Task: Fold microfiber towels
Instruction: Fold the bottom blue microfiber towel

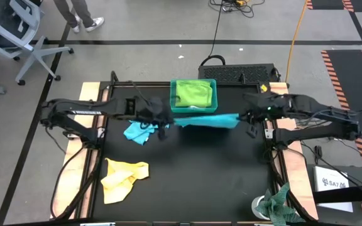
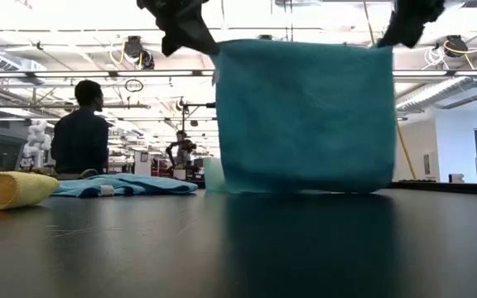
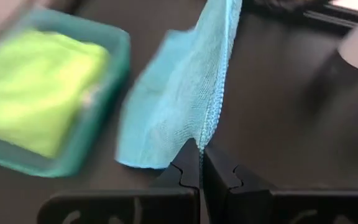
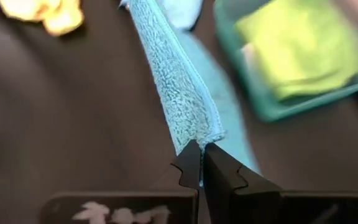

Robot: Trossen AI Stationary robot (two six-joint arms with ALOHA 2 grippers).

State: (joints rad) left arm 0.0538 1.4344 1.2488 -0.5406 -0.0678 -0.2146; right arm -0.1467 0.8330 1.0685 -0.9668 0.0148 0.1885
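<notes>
A turquoise towel (image 1: 206,120) hangs stretched between my two grippers near the middle of the table. In the low view it is a broad sheet (image 2: 305,116) whose lower edge (image 2: 305,189) reaches the tabletop. My left gripper (image 3: 201,152) is shut on its upper left corner and my right gripper (image 4: 201,152) on its upper right corner. A light blue towel (image 1: 138,132) lies crumpled on the table below the left gripper. A yellow towel (image 1: 124,179) lies crumpled near the front left. My left gripper pinches the turquoise towel's upper left corner (image 3: 208,134) at its stitched edge between its two fingers, slanting down from the table's left. The top edge runs taut toward the other gripper, and the cloth hangs below. How many layers it holds, I cannot tell. My right gripper pinches the towel's upper right corner (image 4: 194,135) between its two fingers, slanting down from the table's right. The hemmed top edge runs straight away from the fingers toward the left gripper. The towel hangs below, its lower edge on the table.
A teal tray (image 1: 215,100) at the far middle holds a folded lime green towel (image 1: 192,93), just behind the hanging cloth. A mottled green-and-white rag (image 1: 280,204) lies at the front right corner. People (image 2: 81,124) are in the room beyond the table.
</notes>
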